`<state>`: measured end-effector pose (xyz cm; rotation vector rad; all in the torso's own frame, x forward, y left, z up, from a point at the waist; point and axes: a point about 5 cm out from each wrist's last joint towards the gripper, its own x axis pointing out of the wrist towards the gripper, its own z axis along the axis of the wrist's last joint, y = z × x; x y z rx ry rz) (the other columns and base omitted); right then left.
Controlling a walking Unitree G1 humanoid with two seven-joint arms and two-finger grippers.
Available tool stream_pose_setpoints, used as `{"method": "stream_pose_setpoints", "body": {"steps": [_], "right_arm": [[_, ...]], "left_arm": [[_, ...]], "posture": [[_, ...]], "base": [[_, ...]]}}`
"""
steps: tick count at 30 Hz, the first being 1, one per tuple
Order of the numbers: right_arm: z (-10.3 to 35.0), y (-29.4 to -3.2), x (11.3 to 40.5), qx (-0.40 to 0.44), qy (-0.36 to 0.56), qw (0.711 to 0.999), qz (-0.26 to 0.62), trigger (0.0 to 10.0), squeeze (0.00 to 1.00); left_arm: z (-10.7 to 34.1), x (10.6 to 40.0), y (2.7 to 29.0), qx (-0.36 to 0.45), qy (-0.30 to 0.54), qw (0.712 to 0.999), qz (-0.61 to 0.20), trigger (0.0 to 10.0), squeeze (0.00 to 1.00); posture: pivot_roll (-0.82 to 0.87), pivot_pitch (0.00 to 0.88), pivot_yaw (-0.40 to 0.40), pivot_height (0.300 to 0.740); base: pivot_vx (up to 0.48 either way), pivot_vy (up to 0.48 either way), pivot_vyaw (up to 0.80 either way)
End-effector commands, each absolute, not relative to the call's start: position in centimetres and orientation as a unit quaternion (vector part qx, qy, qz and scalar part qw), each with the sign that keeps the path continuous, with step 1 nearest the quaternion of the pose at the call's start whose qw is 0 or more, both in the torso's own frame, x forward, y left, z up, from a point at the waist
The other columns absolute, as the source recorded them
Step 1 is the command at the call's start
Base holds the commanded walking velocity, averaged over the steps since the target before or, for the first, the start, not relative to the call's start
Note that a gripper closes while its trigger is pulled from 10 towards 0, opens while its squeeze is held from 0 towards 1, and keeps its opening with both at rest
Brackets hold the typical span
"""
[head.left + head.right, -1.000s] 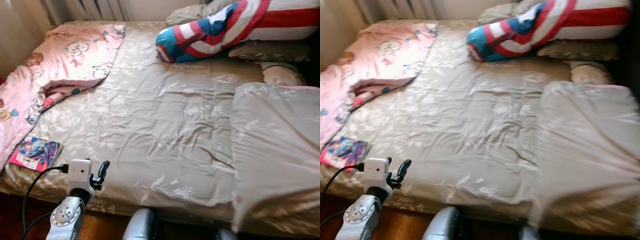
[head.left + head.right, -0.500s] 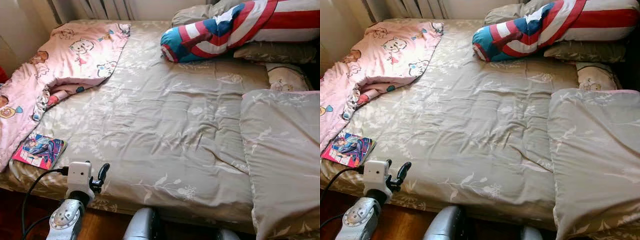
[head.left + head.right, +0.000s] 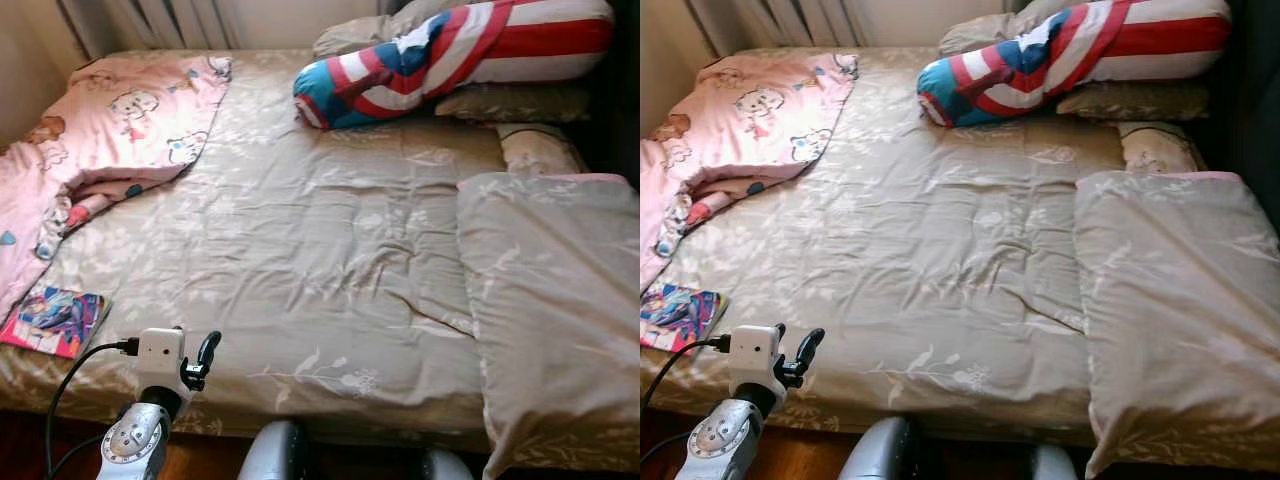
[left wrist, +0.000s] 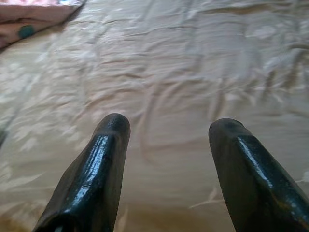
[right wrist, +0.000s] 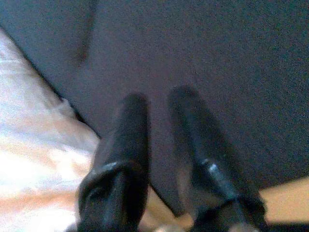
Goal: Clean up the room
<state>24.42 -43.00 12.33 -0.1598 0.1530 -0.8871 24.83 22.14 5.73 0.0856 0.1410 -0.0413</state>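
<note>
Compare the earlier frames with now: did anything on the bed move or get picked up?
Nothing was taken or released. The whole scene shifts, so the camera moved. The book, pink blanket and striped pillow lie as before; the left gripper stays open over the bed edge.

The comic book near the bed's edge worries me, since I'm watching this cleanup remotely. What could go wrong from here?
The comic book lies at the near left edge of the bed, right beside the pink blanket; a clumsy grab might push it off or snag the blanket. The left gripper is open above bare sheet, beside the book, so it could pinch fabric instead.
</note>
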Motion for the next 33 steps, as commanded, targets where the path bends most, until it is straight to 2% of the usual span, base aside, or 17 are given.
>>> {"method": "stream_pose_setpoints", "body": {"steps": [1,2,3,4,5,6,7,9,12,13,15,22,33], "right_arm": [[11.6,-40.7,26.2,-0.084,0.069,0.927,-0.359,10.0,0.00],[10.6,-39.0,27.0,-0.071,0.070,0.942,-0.320,10.0,0.00],[10.6,-39.0,27.0,-0.071,0.070,0.942,-0.320,10.0,0.00],[7.8,-35.2,28.0,-0.029,0.085,0.963,-0.254,10.0,0.00],[6.9,-33.8,28.2,-0.012,0.090,0.968,-0.233,10.0,0.00],[6.9,-33.8,28.2,-0.012,0.090,0.968,-0.233,10.0,0.00],[4.7,-30.9,28.2,0.014,0.116,0.975,-0.191,10.0,0.00],[2.8,-28.4,27.8,0.027,0.139,0.977,-0.161,10.0,0.00],[1.6,-26.9,27.4,0.045,0.155,0.976,-0.147,10.0,0.00],[0.4,-25.2,27.0,0.066,0.170,0.975,-0.124,10.0,0.00],[-0.6,-23.8,26.5,0.072,0.187,0.974,-0.103,10.0,0.00],[-1.9,-22.1,25.6,0.095,0.209,0.970,-0.077,10.0,0.00],[-3.7,-20.5,24.1,0.093,0.264,0.958,-0.059,10.0,0.00]], "left_arm": [[5.3,24.9,21.5,0.043,0.078,0.996,-0.029,10.0,0.00],[5.2,25.0,21.4,0.036,0.079,0.996,-0.026,10.0,0.00],[5.2,25.0,21.4,0.036,0.079,0.996,-0.026,10.0,0.00],[4.9,25.1,21.3,0.020,0.083,0.996,-0.017,10.0,0.00],[4.8,25.1,21.2,0.014,0.084,0.996,-0.014,10.0,0.00],[4.8,25.1,21.2,0.014,0.084,0.996,-0.014,10.0,0.00],[4.5,25.2,21.1,0.005,0.088,0.996,-0.009,10.0,0.00],[4.3,25.3,20.9,-0.003,0.089,0.996,-0.005,10.0,0.00],[4.2,25.4,20.7,-0.013,0.091,0.996,-0.002,10.0,0.00],[4.1,25.5,20.6,-0.017,0.092,0.996,-0.002,10.0,0.00],[3.7,25.6,20.5,-0.024,0.098,0.995,0.002,10.0,0.00],[1.8,25.2,21.2,-0.051,0.131,0.989,0.036,10.0,0.00],[-0.9,24.3,21.5,-0.050,0.188,0.980,0.044,10.0,0.00]], "posture": [[0.01,0.152,0.056,0.657],[0.01,0.149,0.054,0.657],[0.01,0.149,0.054,0.657],[0.00,0.141,0.048,0.657],[0.00,0.140,0.047,0.657],[0.00,0.140,0.047,0.657],[0.00,0.133,0.044,0.657],[0.01,0.129,0.040,0.657],[0.01,0.125,0.038,0.657],[0.00,0.116,0.031,0.657],[0.00,0.109,0.027,0.657],[0.00,0.082,0.016,0.657],[0.00,0.056,0.015,0.731]], "base": [[0.000,0.000,0.00],[0.000,0.000,0.00],[0.000,0.000,0.00],[0.000,0.000,0.00],[0.000,0.000,0.00],[0.000,0.000,0.00],[0.000,0.000,0.00],[0.000,0.000,0.00],[0.000,0.000,0.00],[0.000,0.000,0.00],[0.000,0.000,0.00],[0.000,0.000,0.00],[0.000,0.000,0.00]]}}
